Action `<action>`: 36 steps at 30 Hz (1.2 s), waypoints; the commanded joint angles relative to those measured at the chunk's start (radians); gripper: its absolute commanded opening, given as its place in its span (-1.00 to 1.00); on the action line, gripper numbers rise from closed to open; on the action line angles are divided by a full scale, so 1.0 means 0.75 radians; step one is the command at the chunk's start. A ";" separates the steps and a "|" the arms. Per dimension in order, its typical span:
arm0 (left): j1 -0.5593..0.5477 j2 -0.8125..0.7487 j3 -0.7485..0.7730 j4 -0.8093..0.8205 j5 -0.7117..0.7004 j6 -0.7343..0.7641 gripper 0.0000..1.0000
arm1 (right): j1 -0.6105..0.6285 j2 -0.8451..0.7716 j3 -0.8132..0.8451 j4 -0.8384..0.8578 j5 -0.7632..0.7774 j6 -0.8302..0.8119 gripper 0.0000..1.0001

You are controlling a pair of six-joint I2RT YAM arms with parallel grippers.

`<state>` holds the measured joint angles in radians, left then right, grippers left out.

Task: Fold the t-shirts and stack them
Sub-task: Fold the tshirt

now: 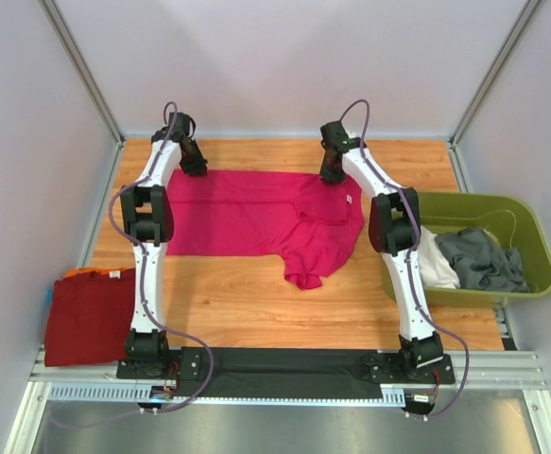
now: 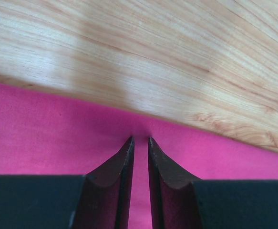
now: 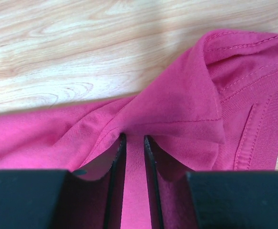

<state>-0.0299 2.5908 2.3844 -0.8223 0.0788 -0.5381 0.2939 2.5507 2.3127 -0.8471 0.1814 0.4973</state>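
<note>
A bright magenta t-shirt (image 1: 247, 213) lies spread across the wooden table, with its right part bunched and folded over. My left gripper (image 1: 195, 165) is at the shirt's far left edge. In the left wrist view its jaws (image 2: 140, 139) stand nearly closed, over the flat pink cloth (image 2: 43, 138) just inside its edge. My right gripper (image 1: 330, 175) is at the far edge near the collar. In the right wrist view it (image 3: 133, 137) is slightly open at a raised fold of the shirt (image 3: 177, 100). A folded dark red t-shirt (image 1: 88, 317) lies at the near left.
An olive-green bin (image 1: 530, 246) stands at the right and holds a white shirt (image 1: 436, 267) and a grey shirt (image 1: 483, 257). A bit of orange (image 1: 95, 273) shows behind the red shirt. White walls enclose the table on three sides.
</note>
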 commanded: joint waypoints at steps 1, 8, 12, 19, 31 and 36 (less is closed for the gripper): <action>0.028 0.019 0.012 -0.002 0.036 -0.033 -0.50 | -0.022 0.013 0.042 0.007 -0.027 -0.023 -0.53; 0.028 -0.261 -0.146 0.113 0.093 0.051 -0.46 | -0.018 -0.198 0.033 0.019 -0.119 -0.107 -0.37; 0.028 -0.468 -0.170 0.082 0.095 0.106 -0.30 | 0.007 -0.423 0.023 0.062 -0.160 -0.188 -0.04; 0.028 -1.019 -0.611 0.090 -0.005 0.118 0.23 | 0.095 -0.807 -0.316 0.111 -0.127 -0.195 0.50; 0.026 -1.862 -1.554 0.066 -0.072 -0.098 0.29 | 0.179 -1.405 -1.189 0.254 -0.197 0.047 1.00; 0.026 -2.151 -1.843 0.066 -0.152 -0.213 0.43 | 0.187 -1.505 -1.371 0.162 -0.187 0.120 1.00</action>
<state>-0.0162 1.0954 1.0550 -0.7700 0.0158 -0.6201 0.4297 1.5131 1.3296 -0.7170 0.0422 0.5201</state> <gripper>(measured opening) 0.700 0.998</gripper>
